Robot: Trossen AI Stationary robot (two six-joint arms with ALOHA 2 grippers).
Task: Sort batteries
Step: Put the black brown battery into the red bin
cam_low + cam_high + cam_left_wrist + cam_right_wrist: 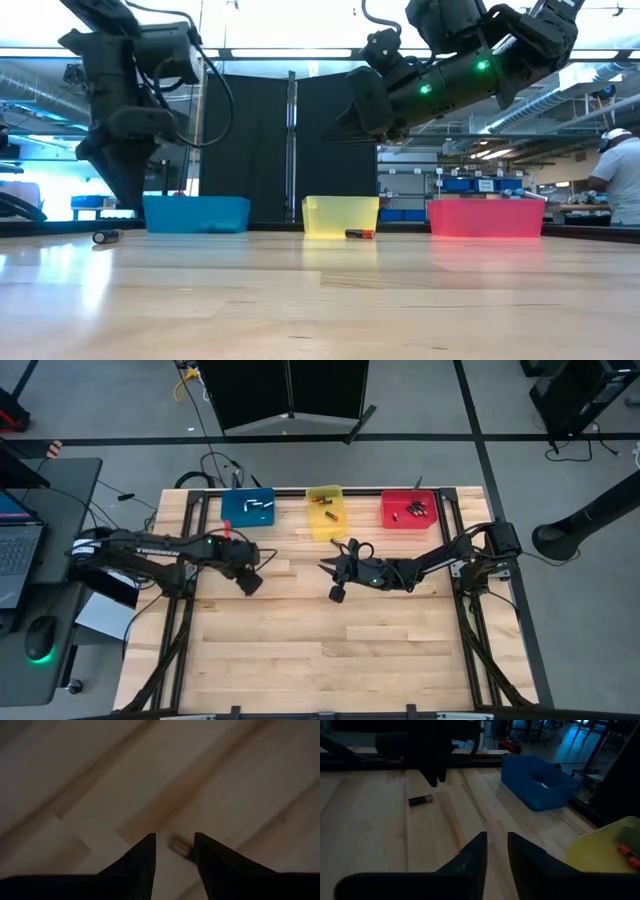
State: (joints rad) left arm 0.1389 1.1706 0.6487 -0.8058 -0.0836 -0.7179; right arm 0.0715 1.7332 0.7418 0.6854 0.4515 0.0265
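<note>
High view gives you the left end effector (pixel 250 582) just off the blue bin (pixel 247 508), toward the bench (pixel 300 650) centre, fingers spread above one battery (pixel 182 848). Your right end effector (pixel 331 567) hangs near the yellow bin (pixel 326 510), fingers slightly apart, pinching nothing. More batteries (pixel 412 511) lie in the red bin (pixel 408 508).

- A robotics lab or workshop is indicated.
- Exposed ceiling ducts (pixel 40 85) and shelves of blue bins (pixel 470 184) are seen.
- A laptop (pixel 15 550) is placed beside the wooden surface (pixel 320 650).

both claws (pixel 174 851) (pixel 496 851) hover, fingers parted.
</note>
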